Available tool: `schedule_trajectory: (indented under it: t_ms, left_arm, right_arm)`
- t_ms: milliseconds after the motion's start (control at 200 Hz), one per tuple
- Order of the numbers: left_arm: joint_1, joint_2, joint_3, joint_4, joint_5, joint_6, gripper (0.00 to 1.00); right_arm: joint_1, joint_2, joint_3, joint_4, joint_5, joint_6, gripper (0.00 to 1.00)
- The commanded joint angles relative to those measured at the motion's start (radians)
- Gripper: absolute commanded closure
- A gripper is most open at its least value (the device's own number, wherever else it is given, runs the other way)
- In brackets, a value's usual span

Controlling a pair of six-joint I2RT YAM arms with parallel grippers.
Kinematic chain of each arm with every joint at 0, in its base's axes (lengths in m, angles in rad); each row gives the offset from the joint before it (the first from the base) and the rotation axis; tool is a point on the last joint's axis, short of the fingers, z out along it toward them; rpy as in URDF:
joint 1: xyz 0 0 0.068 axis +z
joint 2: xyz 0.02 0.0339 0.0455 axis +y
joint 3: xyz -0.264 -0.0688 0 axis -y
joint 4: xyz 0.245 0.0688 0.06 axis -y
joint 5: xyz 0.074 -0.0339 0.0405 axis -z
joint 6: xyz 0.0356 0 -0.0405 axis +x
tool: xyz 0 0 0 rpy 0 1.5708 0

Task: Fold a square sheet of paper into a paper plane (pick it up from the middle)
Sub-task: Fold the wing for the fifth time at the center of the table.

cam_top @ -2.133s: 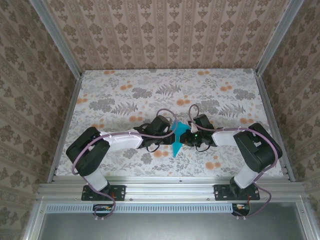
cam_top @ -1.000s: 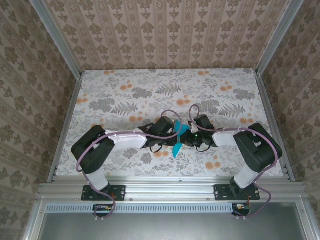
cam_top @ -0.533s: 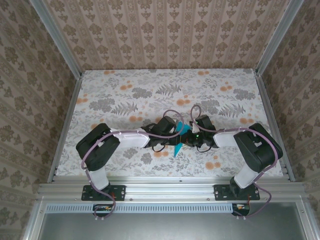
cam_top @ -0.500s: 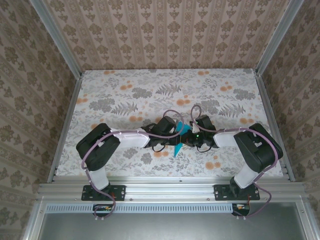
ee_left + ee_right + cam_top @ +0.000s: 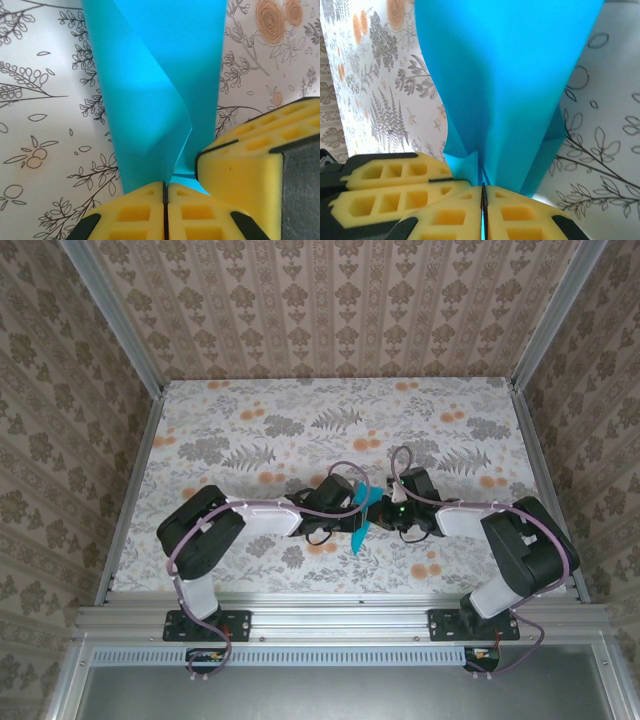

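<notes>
The left pincer (image 5: 165,194) is shut tight on the bottom edge of the blue paper (image 5: 160,75). The right pincer (image 5: 482,194) is shut on it too, from the other side, and the two pincers almost touch. The paper sits between them, folded long and thin, above the table (image 5: 250,430). Its long way runs far to near, with the point toward the arms. Both arms are just as close.

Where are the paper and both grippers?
paper (image 5: 150,75): left wrist view, folded middle.
left gripper (image 5: 165,190): left wrist view, between shut fingertips.
right gripper (image 5: 483,192): right wrist view, between shut fingertips.
</notes>
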Motion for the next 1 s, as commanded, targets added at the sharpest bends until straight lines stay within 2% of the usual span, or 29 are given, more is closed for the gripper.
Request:
schedule_trajectory:
  t_ms: [0,145,995]
  left_arm:
    - [-0.005,0.020,0.019,-0.006,0.009,0.003,0.91]
    - [-0.004,0.021,0.024,-0.014,0.010,0.008,0.91]
    - [-0.012,0.061,0.077,0.034,0.060,-0.028,0.91]
  right_arm:
    - [-0.002,-0.032,-0.023,-0.055,0.004,0.003,0.89]
    - [-0.002,-0.034,-0.021,-0.090,0.024,-0.014,0.89]
    - [-0.002,0.041,-0.035,-0.040,0.022,-0.025,0.90]
